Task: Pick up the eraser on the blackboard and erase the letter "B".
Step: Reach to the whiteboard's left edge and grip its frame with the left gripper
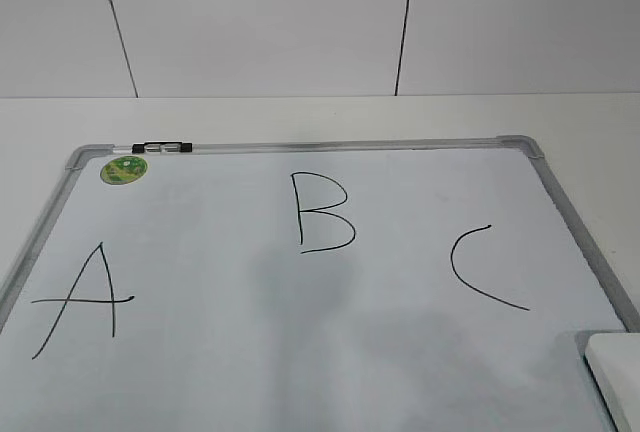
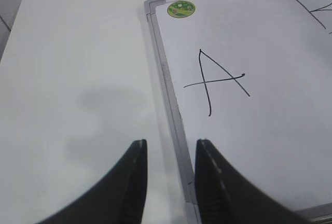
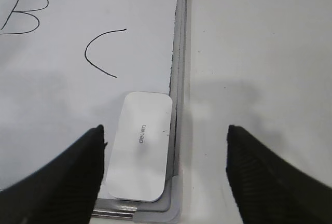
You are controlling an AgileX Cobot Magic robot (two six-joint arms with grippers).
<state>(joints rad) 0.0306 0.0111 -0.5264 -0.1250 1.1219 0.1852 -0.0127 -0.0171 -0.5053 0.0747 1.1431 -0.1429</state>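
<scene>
The blackboard (image 1: 560,212) is a white board with a grey frame lying flat on the table. The black letter "B" (image 1: 322,212) is drawn at its upper middle; it also shows in the right wrist view (image 3: 21,12). The white eraser (image 3: 140,145) lies in the board's near right corner, and its edge shows in the exterior view (image 1: 615,372). My right gripper (image 3: 165,130) is wide open above that corner, the eraser next to its left finger. My left gripper (image 2: 170,146) is open and empty over the board's left frame edge. Neither gripper shows in the exterior view.
The letters "A" (image 1: 85,300) and "C" (image 1: 480,267) flank the B. A round green magnet (image 1: 124,168) and a black-and-clear marker pen (image 1: 160,146) sit at the board's far left corner. Bare white table (image 2: 78,79) lies left and right of the board.
</scene>
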